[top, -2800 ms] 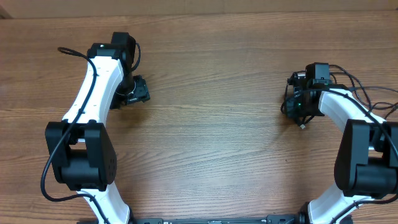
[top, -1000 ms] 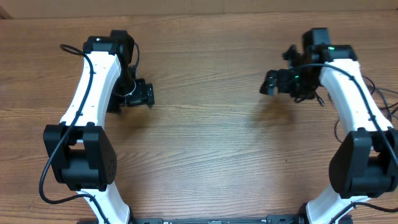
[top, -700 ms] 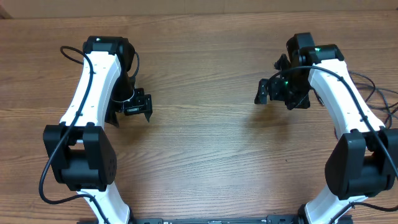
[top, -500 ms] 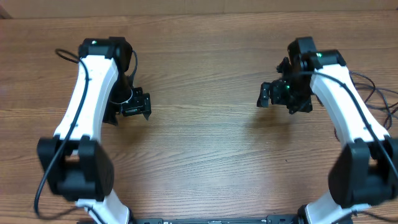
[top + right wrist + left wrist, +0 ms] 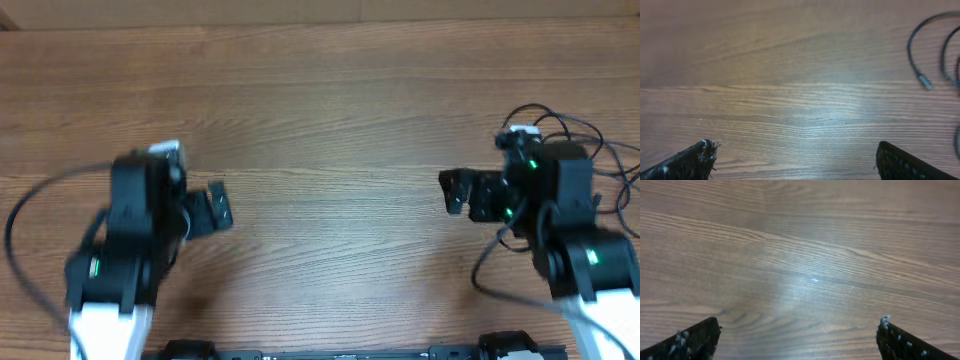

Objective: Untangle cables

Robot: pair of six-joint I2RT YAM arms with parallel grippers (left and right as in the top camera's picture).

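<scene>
Fingers [image 5: 695,341] of the left gripper [image 5: 797,339] are black and flecked with pale grit, with tips at opposite lower corners of the wrist view: spread wide, gripping nothing. Right gripper [image 5: 792,159] likewise: wide apart, empty, its tips rough-edged. Table [image 5: 805,255] is brown wood with long wavy grain and a soft glare patch. Farther out on the right lie the cables [image 5: 910,46]: thin black cords in loose overlapping loops, one small silvery plug end [image 5: 925,83] flat on the wood, well apart from the right fingertips. Overhead, left arm [image 5: 125,260] and right arm [image 5: 575,230] are blurred and have drawn back toward the base since half a second ago.
</scene>
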